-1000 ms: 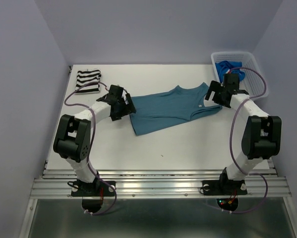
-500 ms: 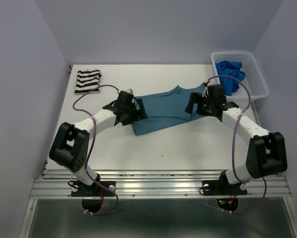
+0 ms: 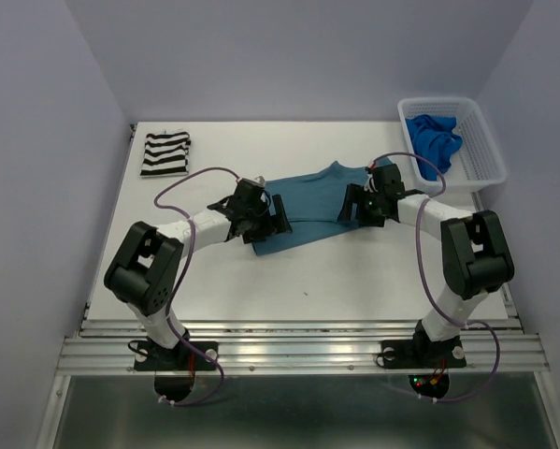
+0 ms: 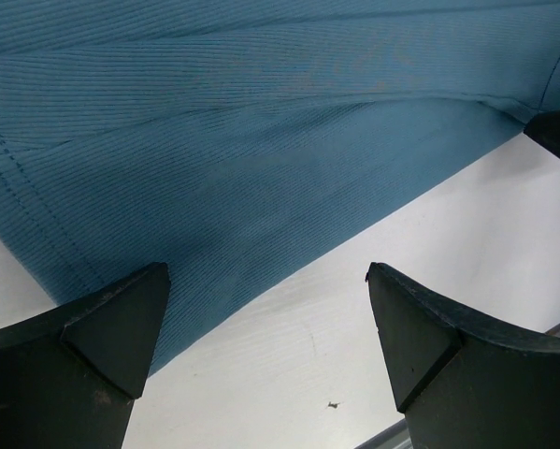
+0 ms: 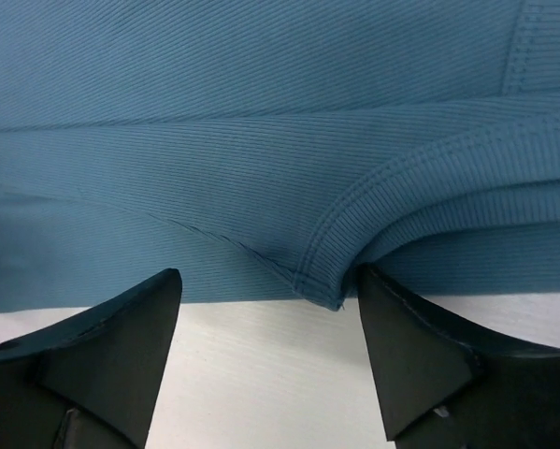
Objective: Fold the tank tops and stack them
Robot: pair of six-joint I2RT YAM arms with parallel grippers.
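Observation:
A teal tank top (image 3: 312, 204) lies flat in the middle of the white table (image 3: 354, 276). My left gripper (image 3: 276, 217) hovers open over its lower left hem. In the left wrist view the teal fabric (image 4: 261, 122) fills the top, and the left gripper (image 4: 265, 271) straddles its edge with nothing held. My right gripper (image 3: 356, 208) is open at the top's right side. In the right wrist view a stitched armhole corner (image 5: 324, 290) sits between the right gripper's (image 5: 268, 273) fingers. A folded striped top (image 3: 165, 154) lies at the back left. The royal blue top (image 3: 434, 140) is bunched in the basket.
A white lattice basket (image 3: 483, 150) stands at the back right corner. The purple walls close in on the left, right and back. A metal rail (image 3: 298, 351) runs along the near edge by the arm bases.
Both arms have swung inward over the teal top, the left from its left edge and the right from beside the basket. The right jaws have narrowed slightly.

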